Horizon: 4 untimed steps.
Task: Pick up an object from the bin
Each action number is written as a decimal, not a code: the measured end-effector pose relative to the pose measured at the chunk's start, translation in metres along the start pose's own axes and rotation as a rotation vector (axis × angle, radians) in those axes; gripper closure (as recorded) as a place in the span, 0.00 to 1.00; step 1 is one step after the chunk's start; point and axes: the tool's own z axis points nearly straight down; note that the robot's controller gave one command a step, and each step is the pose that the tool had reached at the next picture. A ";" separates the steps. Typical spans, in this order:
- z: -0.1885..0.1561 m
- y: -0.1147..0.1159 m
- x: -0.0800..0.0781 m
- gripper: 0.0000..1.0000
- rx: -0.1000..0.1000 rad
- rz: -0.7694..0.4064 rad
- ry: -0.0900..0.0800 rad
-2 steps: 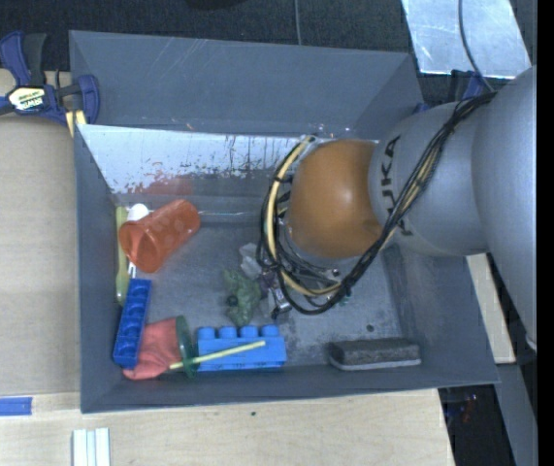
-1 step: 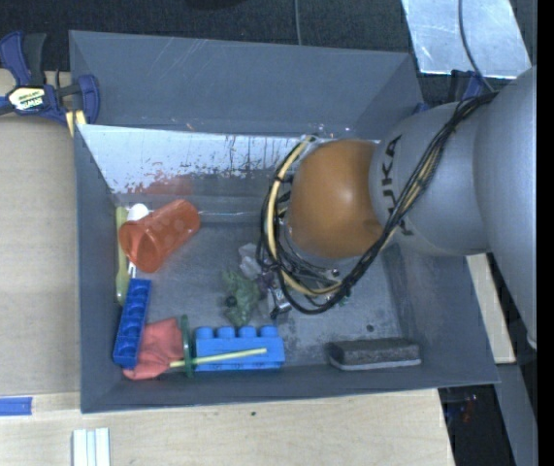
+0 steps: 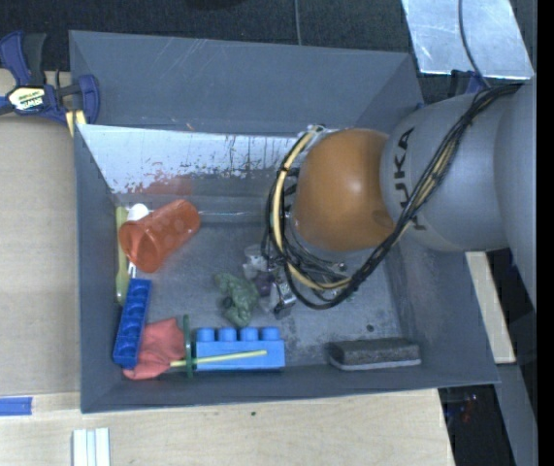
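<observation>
Along the near wall of the bin [image 3: 238, 85], from left to right, lie a red soft lump [image 3: 157, 348], a blue studded brick [image 3: 238, 348] with a yellow stick [image 3: 228, 358] resting along its near edge, and, well apart at the right, a dark grey block [image 3: 374, 355]. A blue studded bar [image 3: 132, 320] stands against the left wall, touching the red lump. Farther in, at the centre of the floor, lies a green toy figure [image 3: 236, 297], crumpled in outline and clear of its neighbours. The gripper [image 3: 269, 284] sits just beside it on the right, low over the floor beneath the arm's orange cover [image 3: 340, 190]. Whether the gripper is open or shut cannot be told, and nothing can be seen held in it. The green figure is the nearest candidate for picking. It is judged light and probably of soft or rubbery material, so it may deform under pressure rather than slip. Take hold across its narrow middle, where the body is thickest, not on a thin projecting limb. Its irregular shape may let it rotate in the grasp. Farther still, at the left, an orange cup [image 3: 160, 233] lies on its side, mouth toward the near left. It is judged thin-walled and liable to roll if nudged.
</observation>
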 end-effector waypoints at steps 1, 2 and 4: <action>-0.036 0.002 0.000 1.00 -0.003 -0.002 0.006; -0.064 0.001 -0.002 1.00 -0.002 0.000 -0.001; -0.089 0.000 -0.003 1.00 0.000 0.002 -0.005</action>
